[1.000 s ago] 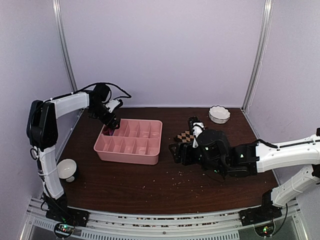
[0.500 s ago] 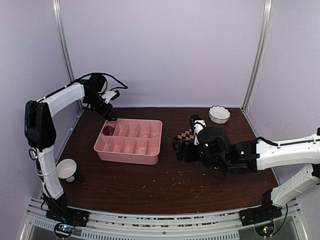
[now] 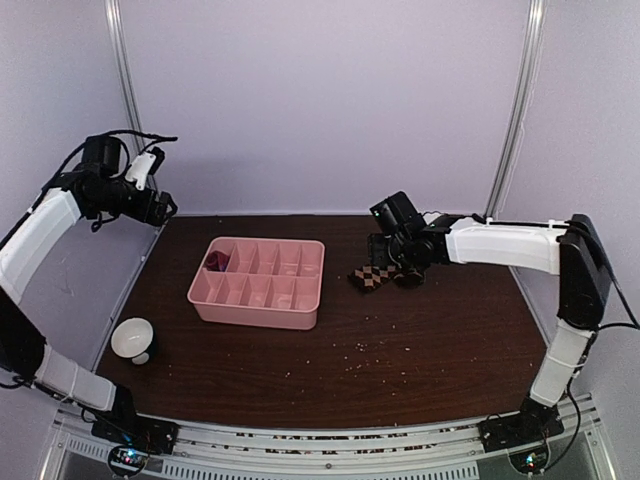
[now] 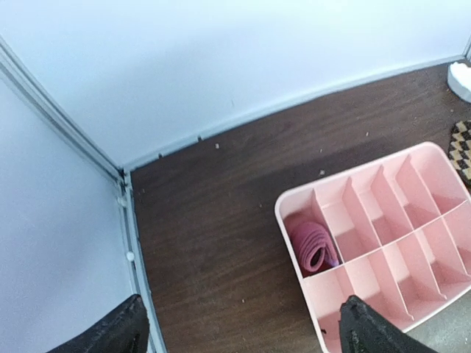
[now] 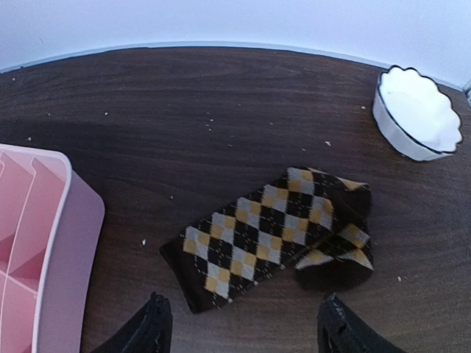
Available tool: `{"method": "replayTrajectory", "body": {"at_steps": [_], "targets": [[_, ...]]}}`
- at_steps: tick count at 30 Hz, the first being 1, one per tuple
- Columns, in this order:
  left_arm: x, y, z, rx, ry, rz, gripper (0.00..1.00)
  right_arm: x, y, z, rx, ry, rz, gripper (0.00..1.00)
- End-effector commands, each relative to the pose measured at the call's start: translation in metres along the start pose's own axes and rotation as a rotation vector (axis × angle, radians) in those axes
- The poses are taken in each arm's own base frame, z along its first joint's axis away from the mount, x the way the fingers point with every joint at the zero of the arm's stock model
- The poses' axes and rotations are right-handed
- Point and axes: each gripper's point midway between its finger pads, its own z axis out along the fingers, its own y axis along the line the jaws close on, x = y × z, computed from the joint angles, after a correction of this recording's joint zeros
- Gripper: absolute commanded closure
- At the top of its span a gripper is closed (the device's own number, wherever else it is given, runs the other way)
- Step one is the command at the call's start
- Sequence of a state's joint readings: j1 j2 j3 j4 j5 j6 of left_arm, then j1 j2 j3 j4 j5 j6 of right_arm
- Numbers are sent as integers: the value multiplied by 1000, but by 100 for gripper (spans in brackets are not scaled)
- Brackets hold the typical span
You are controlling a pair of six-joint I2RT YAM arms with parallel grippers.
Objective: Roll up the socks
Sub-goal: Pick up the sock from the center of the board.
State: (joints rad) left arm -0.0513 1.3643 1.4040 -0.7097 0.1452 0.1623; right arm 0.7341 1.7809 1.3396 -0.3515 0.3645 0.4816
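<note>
Left fingers (image 4: 110,334) and right fingers (image 5: 154,331) gape empty; pink sock (image 4: 315,246) sits rolled in tray (image 4: 368,213), checkered sock (image 5: 272,235) lies flat

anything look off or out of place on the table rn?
Nothing damaged. Pale crumbs are scattered over the dark table. The checkered sock lies flat to the right of the pink tray, one end folded over, not rolled. The pink sock sits rolled in a corner compartment.

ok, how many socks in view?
2. Pink sock, rolled, in the tray's far-left compartment; checkered sock lying mostly flat on the table right of the tray. No others visible.
</note>
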Motion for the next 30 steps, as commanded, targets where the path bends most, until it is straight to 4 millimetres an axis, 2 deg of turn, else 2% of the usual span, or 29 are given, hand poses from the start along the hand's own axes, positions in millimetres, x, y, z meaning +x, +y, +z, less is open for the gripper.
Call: {"method": "replayTrajectory", "body": {"at_steps": [1, 2, 3, 5, 9, 12, 17, 20, 30], "targets": [[5, -21, 14, 131, -64, 85, 8, 20, 32, 38, -45, 148, -151, 33], [11, -33, 15, 200, -55, 106, 9, 33, 38, 54, -38, 194, -179, 34], [18, -46, 15, 276, -39, 124, 9, 38, 44, 63, -45, 223, -194, 36], [33, -71, 13, 426, 6, 141, 3, 49, 52, 79, -56, 264, -224, 40], [61, -96, 16, 579, 87, 135, 2, 61, 57, 100, -67, 318, -216, 48], [74, -111, 18, 648, 123, 146, 2, 66, 57, 108, -62, 341, -192, 49], [72, -128, 14, 711, 119, 157, 2, 61, 49, 115, 12, 366, -191, 54], [68, -134, 11, 726, 114, 166, 3, 66, 45, 116, 42, 400, -197, 54], [57, -136, -6, 745, 107, 164, 3, 84, 34, 110, 58, 510, -118, 56]]}}
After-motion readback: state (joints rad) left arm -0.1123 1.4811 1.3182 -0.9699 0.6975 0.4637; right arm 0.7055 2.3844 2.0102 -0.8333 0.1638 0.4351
